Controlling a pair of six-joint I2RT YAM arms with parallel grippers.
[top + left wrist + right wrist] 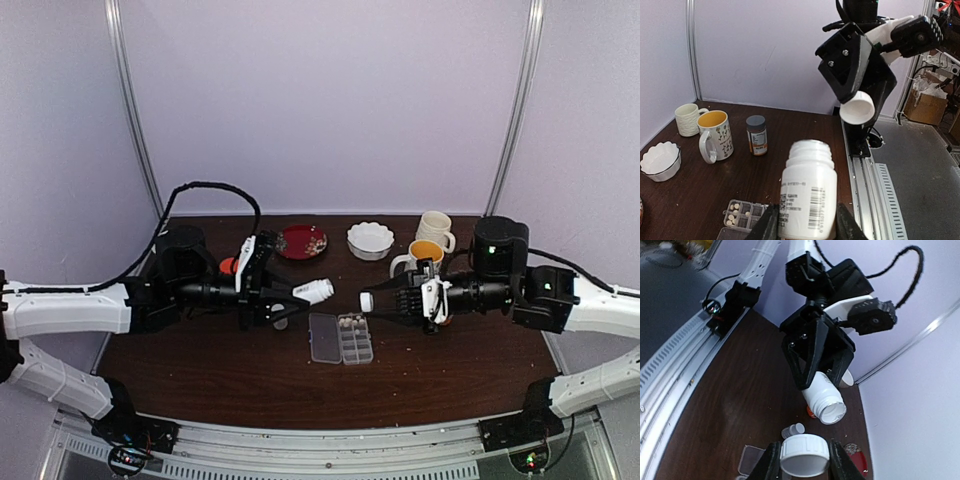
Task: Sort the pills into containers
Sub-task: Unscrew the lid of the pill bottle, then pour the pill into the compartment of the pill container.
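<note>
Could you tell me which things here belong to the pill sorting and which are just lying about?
Job: open white plastic bottle, white screw cap, clear plastic pill box, whitish pills.
Idle: yellow-lined mug, cream ribbed mug, white scalloped bowl, red plate, grey-capped orange bottle.

No word, brand or number can be read in any view. The white bottle (pixel 807 192), clamped in the left gripper (pixel 807 227), carries a white paper label with a black barcode running along one side. There is a string of digits beside the barcode and several lines of fine print next to it, all too small and blurred to make out. The orange bottle (pixel 756 136) with a grey cap stands on the table just beside the yellow-lined mug (pixel 715 136). Its label is white with an orange band, and the print on it is illegible. The mug shows only dark plant-like drawings.
</note>
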